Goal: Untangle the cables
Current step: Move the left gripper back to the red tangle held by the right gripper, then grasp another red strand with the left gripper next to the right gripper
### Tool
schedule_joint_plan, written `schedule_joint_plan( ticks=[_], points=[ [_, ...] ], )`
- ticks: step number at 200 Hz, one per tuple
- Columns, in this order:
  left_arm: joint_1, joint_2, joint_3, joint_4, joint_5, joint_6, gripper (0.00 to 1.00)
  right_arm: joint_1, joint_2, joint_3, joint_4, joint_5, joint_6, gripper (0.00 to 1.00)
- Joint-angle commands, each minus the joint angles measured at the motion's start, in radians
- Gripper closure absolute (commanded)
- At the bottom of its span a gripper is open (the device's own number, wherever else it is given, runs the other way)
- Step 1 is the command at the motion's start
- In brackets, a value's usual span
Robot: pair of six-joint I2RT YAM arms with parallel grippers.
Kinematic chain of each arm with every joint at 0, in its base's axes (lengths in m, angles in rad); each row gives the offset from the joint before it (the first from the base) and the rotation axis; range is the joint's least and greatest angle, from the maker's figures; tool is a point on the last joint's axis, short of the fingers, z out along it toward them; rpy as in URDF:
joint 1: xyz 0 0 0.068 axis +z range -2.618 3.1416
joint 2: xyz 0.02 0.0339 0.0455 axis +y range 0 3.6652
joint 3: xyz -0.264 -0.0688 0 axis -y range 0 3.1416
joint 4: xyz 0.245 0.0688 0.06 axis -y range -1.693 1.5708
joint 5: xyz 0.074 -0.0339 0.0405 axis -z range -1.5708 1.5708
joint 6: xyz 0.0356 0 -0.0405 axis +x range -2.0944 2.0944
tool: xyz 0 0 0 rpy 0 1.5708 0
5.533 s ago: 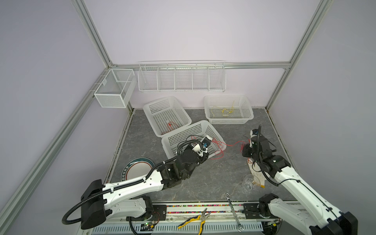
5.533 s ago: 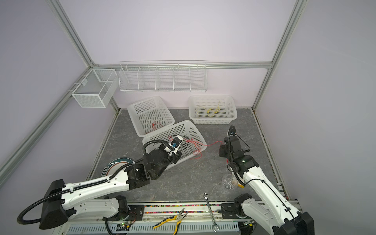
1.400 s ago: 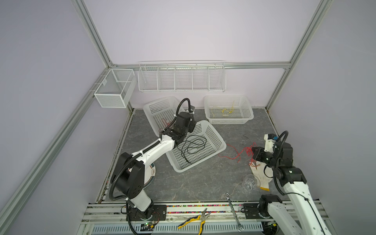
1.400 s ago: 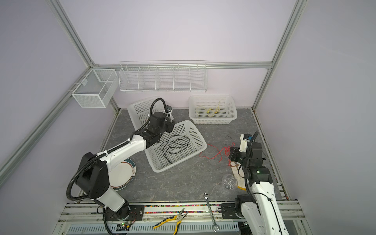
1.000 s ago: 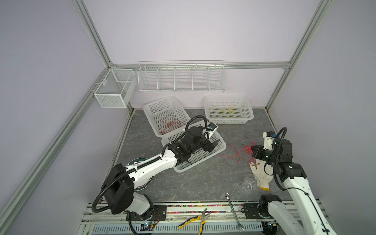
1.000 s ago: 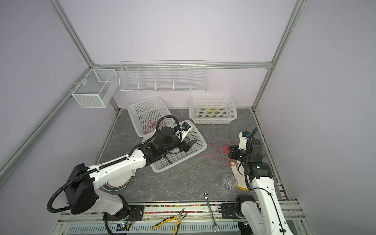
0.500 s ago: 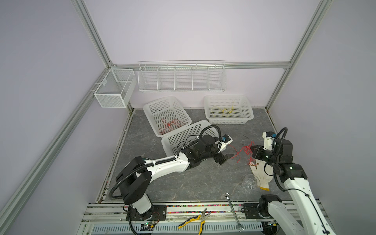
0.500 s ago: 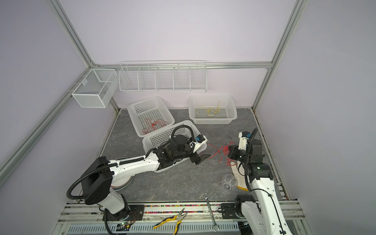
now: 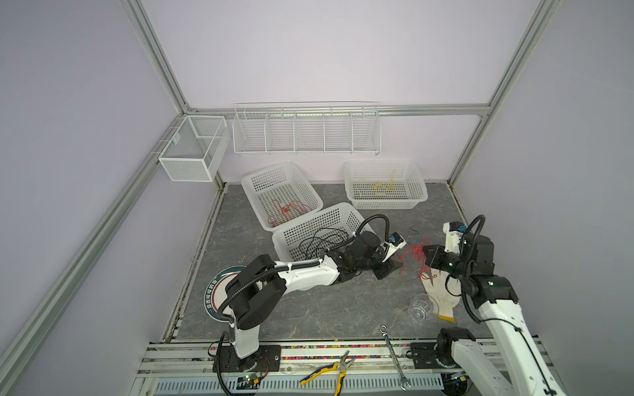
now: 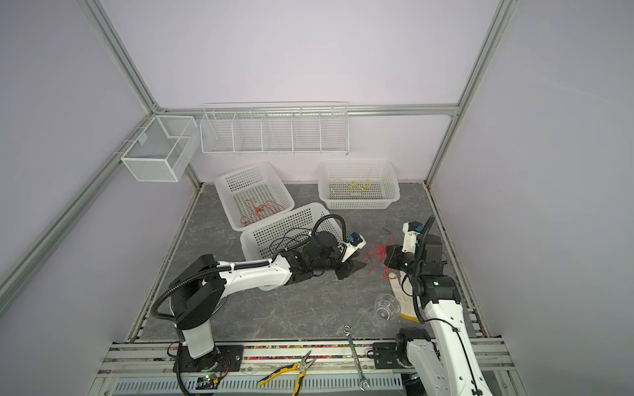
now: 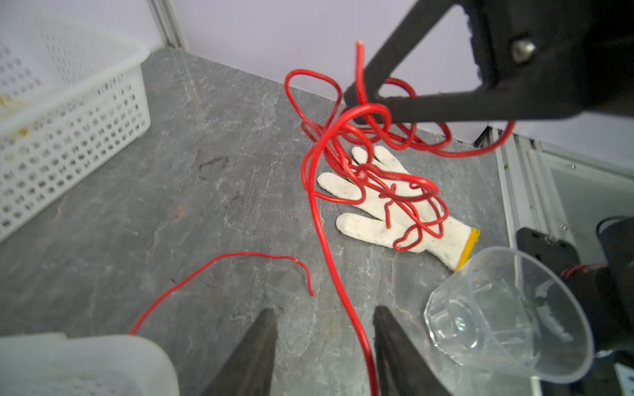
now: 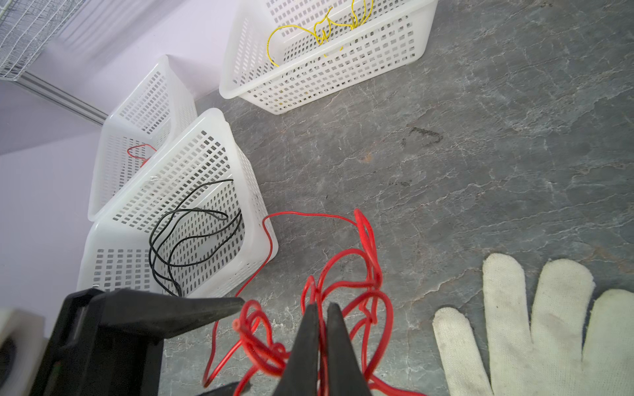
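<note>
Left gripper (image 11: 324,310) has reached the red cable (image 11: 363,109), jaws apart astride a strand; right gripper (image 11: 351,99) pinches it.

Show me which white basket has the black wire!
The front basket holds the black wire. The back left basket holds red wire; the back right basket holds yellow wire.

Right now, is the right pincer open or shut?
Shut: in the right wrist view the right pincer pinches a strand of the red cable, fingertips almost touching.
</note>
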Motion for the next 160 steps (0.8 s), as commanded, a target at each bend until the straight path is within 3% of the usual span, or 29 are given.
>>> schedule_joint_plan(
  ticks=[1, 21, 78, 100, 119, 160],
  points=[
    [-0.005, 0.006, 0.035, -0.004, 0.006, -0.020, 0.78, 0.007, -0.009, 0.007, 0.008, 0.015, -0.011, 0.92],
    [-0.007, 0.001, 0.037, -0.009, 0.002, -0.036, 1.00, 0.007, 0.000, 0.010, 0.003, 0.030, -0.013, 0.92],
    [-0.021, -0.074, 0.039, -0.004, -0.003, -0.089, 1.00, 0.007, 0.018, 0.003, 0.001, 0.061, -0.015, 0.88],
    [-0.020, -0.108, 0.036, -0.031, -0.045, -0.119, 1.00, 0.007, 0.035, -0.003, 0.001, 0.084, -0.015, 0.74],
    [-0.021, -0.144, 0.018, -0.055, -0.087, -0.137, 1.00, 0.008, 0.059, -0.008, -0.009, 0.130, -0.011, 0.70],
    [-0.021, -0.223, -0.021, -0.129, -0.163, -0.146, 1.00, 0.007, 0.095, -0.036, 0.026, 0.160, 0.003, 0.70]
  ],
)
